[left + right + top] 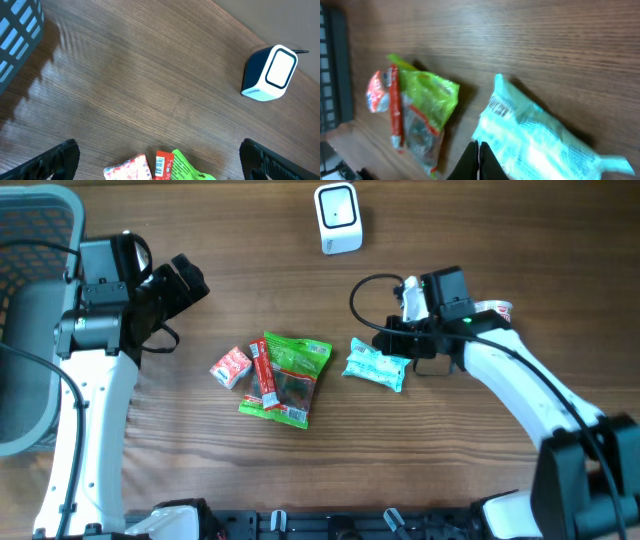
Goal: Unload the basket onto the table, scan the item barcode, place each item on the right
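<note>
Right gripper (pixel 478 150): fingers pressed together, no gap visible between them. The tips meet above the far long edge of the pale blue packet (pixel 540 140). No fold of wrapper is caught between them. From overhead the right gripper (pixel 392 345) stands just above the packet (pixel 378 365) on the side towards the scanner, with the arm running back to the lower right corner.

Left gripper (pixel 185 282): fingers spread wide and empty, well apart from the blue packet and to the left of the small pile of goods.

Location of the blue packet: flat on the table (pixel 480 240), right of centre. It sits just beside the green packet (pixel 292 375), and the two do not touch. The scanner (pixel 338 218) stands at the far edge, well apart from the packet. Its white face looks up and towards the table centre in the left wrist view (pixel 270 75).

Surface: brown wood grain, matte. A red stick pack (pixel 262 375) lies against the left edge of the green packet, and a small pink-and-white packet (pixel 230 367) sits just left of that. A grey slatted basket (pixel 40 210) occupies the far left corner.

Condition of the blue packet: oblong, glossy pale turquoise film, with crimped ends and a creased surface. Dark lettering is printed near one end and fine print runs along the body. No barcode can be made out on the face shown.
</note>
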{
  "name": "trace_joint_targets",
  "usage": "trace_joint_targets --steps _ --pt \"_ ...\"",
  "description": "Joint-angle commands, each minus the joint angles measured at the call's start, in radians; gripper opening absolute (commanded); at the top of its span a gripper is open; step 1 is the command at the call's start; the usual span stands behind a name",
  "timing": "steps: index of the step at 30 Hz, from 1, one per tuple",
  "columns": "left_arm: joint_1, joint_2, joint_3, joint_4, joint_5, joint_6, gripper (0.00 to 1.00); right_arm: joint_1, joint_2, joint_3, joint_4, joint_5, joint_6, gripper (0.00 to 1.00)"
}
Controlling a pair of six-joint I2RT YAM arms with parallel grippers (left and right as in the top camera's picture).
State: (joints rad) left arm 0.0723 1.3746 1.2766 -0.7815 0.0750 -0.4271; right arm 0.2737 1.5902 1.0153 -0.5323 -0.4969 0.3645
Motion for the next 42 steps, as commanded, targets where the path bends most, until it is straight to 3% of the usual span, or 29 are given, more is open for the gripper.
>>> trace_joint_targets --steps 1,6,11,16,20,26,32,35,39,42 --pt "0.004 0.001 0.006 0.002 -0.009 0.004 1.00 0.000 0.007 -0.010 -0.050 0.135 -0.021 0.04" --pt "0.004 0.001 0.006 0.002 -0.009 0.004 1.00 0.000 0.085 -0.100 -0.012 0.340 0.032 0.04" --pt "0.004 0.001 0.006 0.002 -0.009 0.004 1.00 0.000 0.181 -0.140 0.075 0.351 0.051 0.04" --pt "0.004 0.001 0.006 0.002 -0.009 0.004 1.00 0.000 0.037 0.014 -0.045 0.188 -0.045 0.05" --pt "0.004 0.001 0.006 0.002 -0.009 0.004 1.00 0.000 -0.053 0.024 -0.129 0.053 -0.050 0.05" --pt "0.004 0.001 0.006 0.002 -0.009 0.004 1.00 0.000 -0.025 -0.145 -0.084 0.072 -0.047 0.05" --pt "0.004 0.001 0.006 0.002 -0.009 0.004 1.00 0.000 -0.023 -0.314 0.108 0.251 0.039 0.05" --pt "0.004 0.001 0.006 0.002 -0.009 0.004 1.00 0.000 -0.030 -0.288 0.095 0.189 0.024 0.04" --pt "0.004 0.001 0.006 0.002 -0.009 0.004 1.00 0.000 -0.046 -0.117 -0.038 0.004 0.002 0.04" --pt "0.004 0.001 0.006 0.002 -0.009 0.004 1.00 0.000 -0.041 -0.093 -0.063 0.002 0.001 0.04"
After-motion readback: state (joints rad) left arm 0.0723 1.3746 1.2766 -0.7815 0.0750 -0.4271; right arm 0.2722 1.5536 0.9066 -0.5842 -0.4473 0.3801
